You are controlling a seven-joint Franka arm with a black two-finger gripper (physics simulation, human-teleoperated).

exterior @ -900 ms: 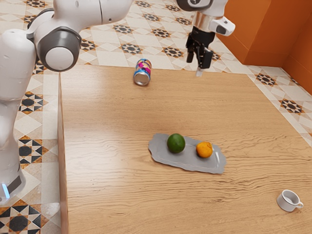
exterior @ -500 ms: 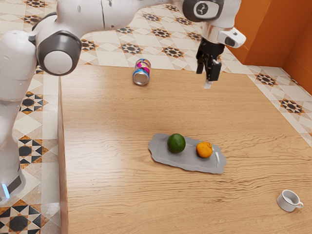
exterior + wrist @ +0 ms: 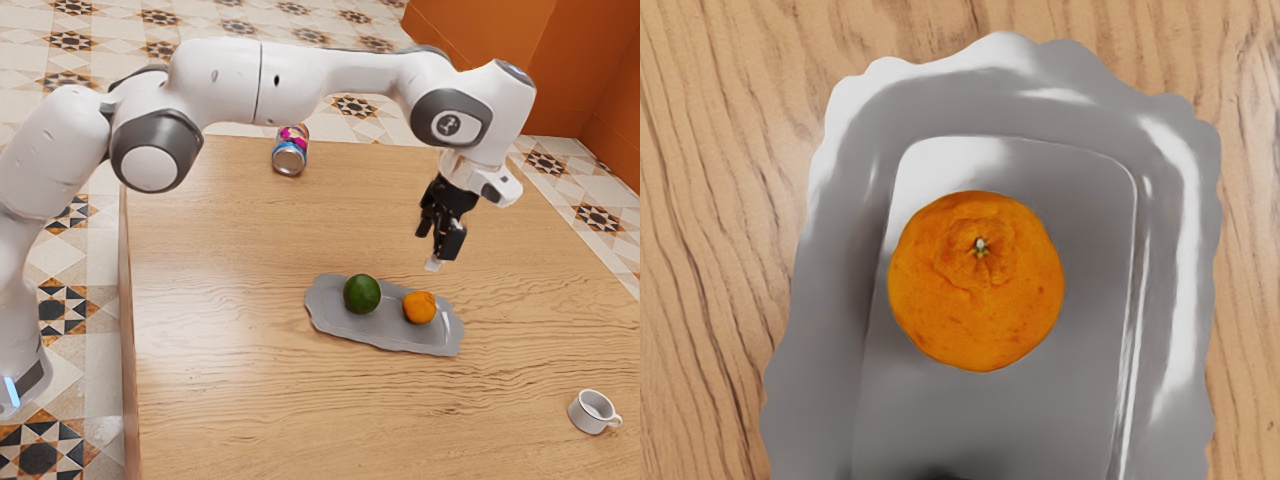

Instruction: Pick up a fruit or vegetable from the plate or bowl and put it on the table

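The wrist view's edge cuts off the grey plate (image 3: 815, 380) and a dark sliver (image 3: 955, 476) too small to identify.

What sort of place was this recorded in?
Probably a kitchen or dining room, rendered in simulation: a wooden table bearing a small cup and fruit on a plate, over a patterned tile floor.

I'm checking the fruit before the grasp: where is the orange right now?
The orange lies on the gray tray, toward the exterior view's right end, beside the green fruit.
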